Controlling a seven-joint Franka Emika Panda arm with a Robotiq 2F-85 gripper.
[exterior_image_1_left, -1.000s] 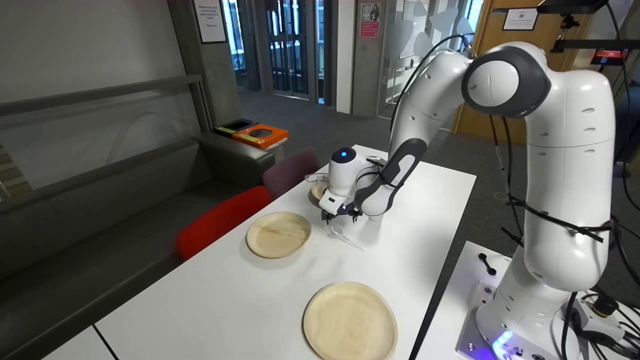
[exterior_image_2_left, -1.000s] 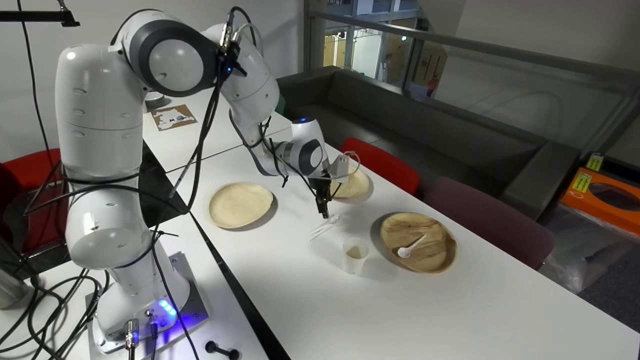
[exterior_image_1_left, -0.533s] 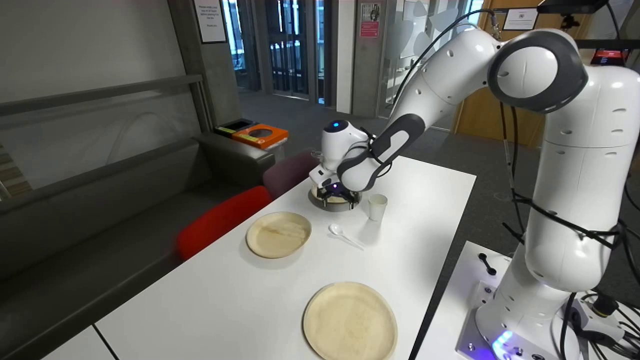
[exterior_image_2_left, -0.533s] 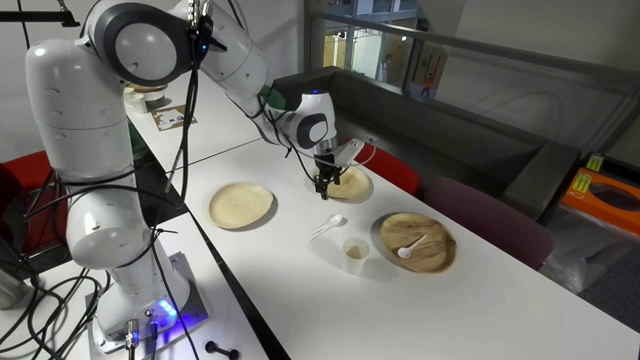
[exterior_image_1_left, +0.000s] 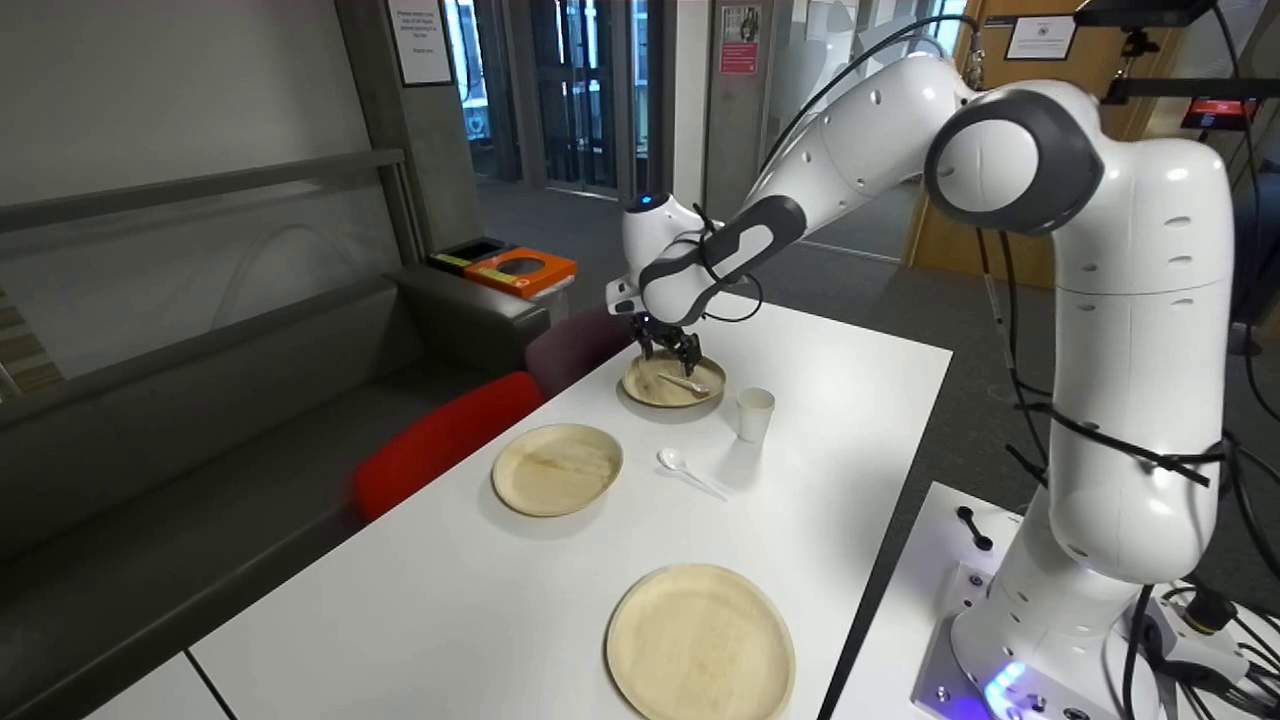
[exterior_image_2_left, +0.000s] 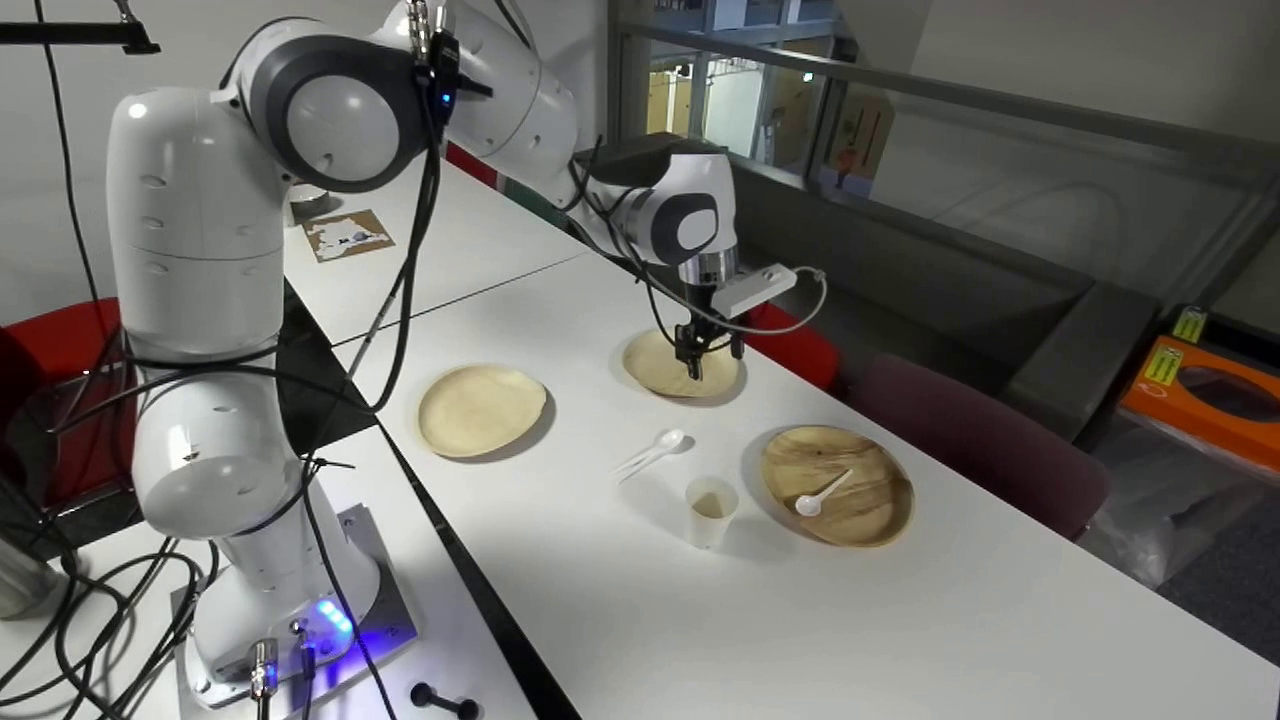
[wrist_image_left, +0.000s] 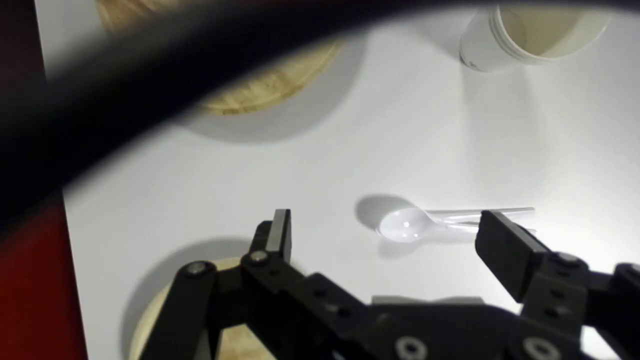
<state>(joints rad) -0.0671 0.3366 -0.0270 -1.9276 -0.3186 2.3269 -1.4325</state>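
The table (exterior_image_1_left: 450, 600) holds 3 plates (exterior_image_1_left: 558, 470), 1 cup (exterior_image_1_left: 755, 413) and 2 spoons (wrist_image_left: 404, 225) (at the least).

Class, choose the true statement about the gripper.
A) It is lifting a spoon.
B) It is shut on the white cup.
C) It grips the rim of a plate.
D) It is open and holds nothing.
D: the gripper has its fingers wide apart, and the spoon seen between them in the wrist view lies on the tabletop, as both exterior views show.
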